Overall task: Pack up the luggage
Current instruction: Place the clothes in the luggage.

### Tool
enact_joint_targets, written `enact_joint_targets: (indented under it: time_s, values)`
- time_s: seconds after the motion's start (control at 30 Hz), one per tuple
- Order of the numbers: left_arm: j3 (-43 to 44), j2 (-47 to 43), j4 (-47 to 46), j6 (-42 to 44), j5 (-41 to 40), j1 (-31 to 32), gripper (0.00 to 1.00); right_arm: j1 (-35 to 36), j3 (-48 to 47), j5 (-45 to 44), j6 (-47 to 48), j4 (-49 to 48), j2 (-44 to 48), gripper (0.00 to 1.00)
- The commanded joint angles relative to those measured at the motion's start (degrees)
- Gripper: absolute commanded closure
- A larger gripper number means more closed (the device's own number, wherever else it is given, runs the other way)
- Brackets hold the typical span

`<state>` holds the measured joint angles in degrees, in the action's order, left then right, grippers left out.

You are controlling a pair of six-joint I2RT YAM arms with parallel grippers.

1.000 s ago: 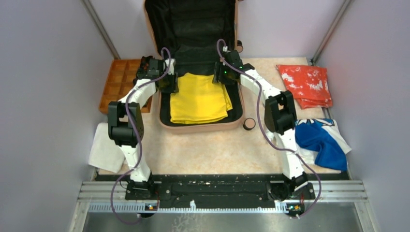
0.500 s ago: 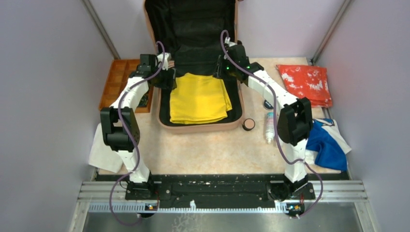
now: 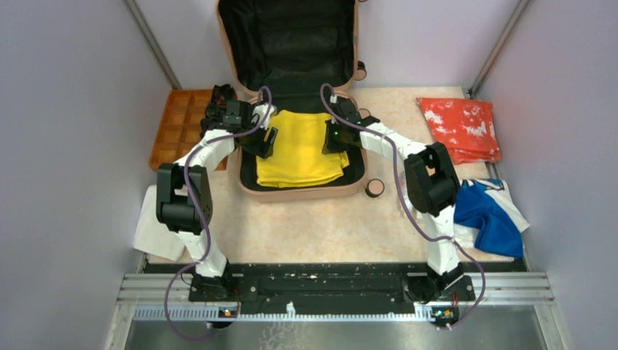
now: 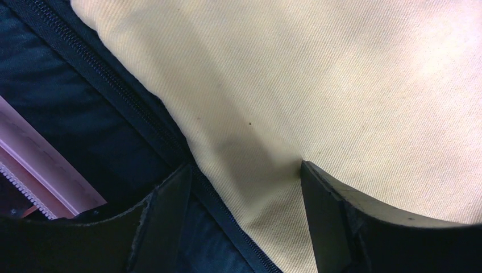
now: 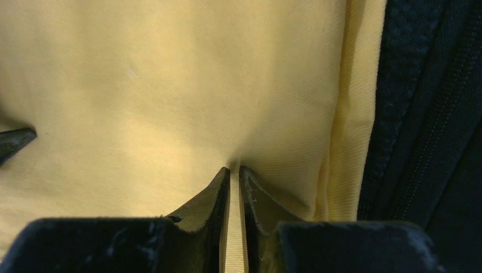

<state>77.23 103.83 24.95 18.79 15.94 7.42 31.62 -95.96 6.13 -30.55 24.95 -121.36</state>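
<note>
The luggage [image 3: 302, 191] lies open on the table, its black-lined lid [image 3: 291, 36] standing up at the back. A folded yellow cloth [image 3: 302, 153] lies flat in its lower half. My left gripper [image 3: 266, 142] is open over the cloth's left edge. In the left wrist view, the left gripper [image 4: 245, 166] straddles the cloth [image 4: 318, 74] and the zip of the black lining [image 4: 74, 119]. My right gripper [image 3: 331, 138] is down on the cloth's right part. In the right wrist view, the right gripper [image 5: 234, 169] is nearly shut, its tips on the cloth [image 5: 170, 85].
An orange compartmented tray [image 3: 175, 127] stands left of the suitcase. A white cloth [image 3: 157, 230] lies at the near left. At the right lie a red patterned cloth [image 3: 463, 127] and a blue-and-white garment [image 3: 484, 211]. A small round pot [image 3: 374, 188] sits by the suitcase's near right corner.
The left gripper has opened and shifted onto the cloth's left edge. The right gripper has pulled back from the suitcase's far end, come down on the cloth and nearly closed.
</note>
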Motion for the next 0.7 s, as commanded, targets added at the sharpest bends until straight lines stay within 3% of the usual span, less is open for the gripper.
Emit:
enact_joint_targets:
  time_s: [0.0,0.17,0.23,0.3,0.47,0.67]
  values:
    - [-1.8,0.4,2.9,0.8,-3.5,-0.4,0.23,-0.3,-2.8,-2.6,-0.2,2.1,1.3,0.86]
    - [5.5,-2.9,7.8,-0.4,-1.5,-0.4,0.16,-1.7,-7.5,-0.2,0.6,3.1,9.0,0.63]
    - [10.3,-4.0,11.0,-1.5,-0.4,-0.5,0.03,-4.2,-8.2,0.2,0.3,3.5,12.9,0.45]
    - [14.2,-5.2,12.6,-3.4,-0.7,-0.7,0.02,-8.1,-6.2,0.0,-0.8,2.4,17.6,0.31]
    - [17.0,-6.7,11.6,-5.6,2.6,-1.5,0.01,-22.1,-0.6,-8.0,-1.8,2.6,22.6,0.22]
    - [19.0,-4.0,13.1,-5.4,4.0,-1.2,0.02,-25.2,-5.0,-33.7,5.8,7.2,13.8,0.16]
